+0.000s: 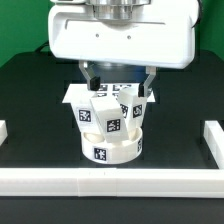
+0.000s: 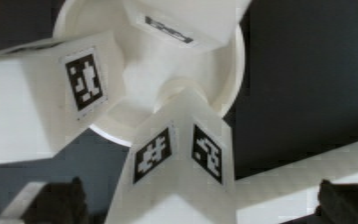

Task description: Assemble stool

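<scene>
The stool stands upside down in the middle of the black table. Its round white seat lies flat, and three short tagged legs stick up from it. My gripper hangs just above the legs with its dark fingers spread wide. In the wrist view the seat lies beyond a tagged leg that points toward the camera, between the two fingertips. There is a gap on each side of it. My gripper is open and holds nothing. Another leg sits beside it.
The marker board lies flat behind the stool, mostly hidden by it. White border rails run along the front and both sides of the black table.
</scene>
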{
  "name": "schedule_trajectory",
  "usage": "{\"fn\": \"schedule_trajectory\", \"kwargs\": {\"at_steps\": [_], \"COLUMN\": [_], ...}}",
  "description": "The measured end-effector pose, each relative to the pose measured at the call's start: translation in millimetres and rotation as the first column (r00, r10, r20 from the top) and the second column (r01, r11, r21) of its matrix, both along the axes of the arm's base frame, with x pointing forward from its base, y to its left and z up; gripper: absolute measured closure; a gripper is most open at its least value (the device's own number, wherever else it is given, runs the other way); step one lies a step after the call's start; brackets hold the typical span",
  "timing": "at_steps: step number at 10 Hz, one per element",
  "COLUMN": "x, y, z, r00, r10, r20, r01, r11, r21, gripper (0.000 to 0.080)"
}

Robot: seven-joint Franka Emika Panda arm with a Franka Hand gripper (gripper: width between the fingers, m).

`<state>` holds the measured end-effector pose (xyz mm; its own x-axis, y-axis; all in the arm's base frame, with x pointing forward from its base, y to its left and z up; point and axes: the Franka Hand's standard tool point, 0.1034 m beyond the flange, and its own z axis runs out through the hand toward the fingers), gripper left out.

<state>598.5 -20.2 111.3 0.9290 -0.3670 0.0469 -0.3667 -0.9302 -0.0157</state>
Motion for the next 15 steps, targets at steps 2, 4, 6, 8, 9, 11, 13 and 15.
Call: {"fn": "schedule_trajectory", "kwargs": {"at_steps": [2,4,6,8,9,11,13,15], "x": [-8.3,-11.2,-11.1,-9.6,-8.7,-9.0,-9.3,-9.6], "y": [-5.1,-3.1,-6.3,-6.2,-6.5,-8.1,-12.1,-16.0], "z": [6.0,5.9,5.9,7.9,9.2,8.9,8.9,8.9], "r00": [0.990,0.968,0.922,0.797,0.723,0.585,0.495,0.418], "r10": [0.132,0.244,0.383,0.601,0.688,0.808,0.865,0.904], "r20": [-0.042,-0.056,-0.056,-0.059,-0.062,-0.070,-0.082,-0.093], "r01": [-0.131,-0.243,-0.383,-0.602,-0.689,-0.810,-0.868,-0.908], "r11": [0.991,0.970,0.924,0.799,0.725,0.586,0.497,0.419], "r21": [0.027,0.027,0.018,0.006,0.004,0.005,0.001,0.001], "gripper": [0.0151,0.0151,0.0151,0.0151,0.0151,0.0151,0.0151,0.0151]}}
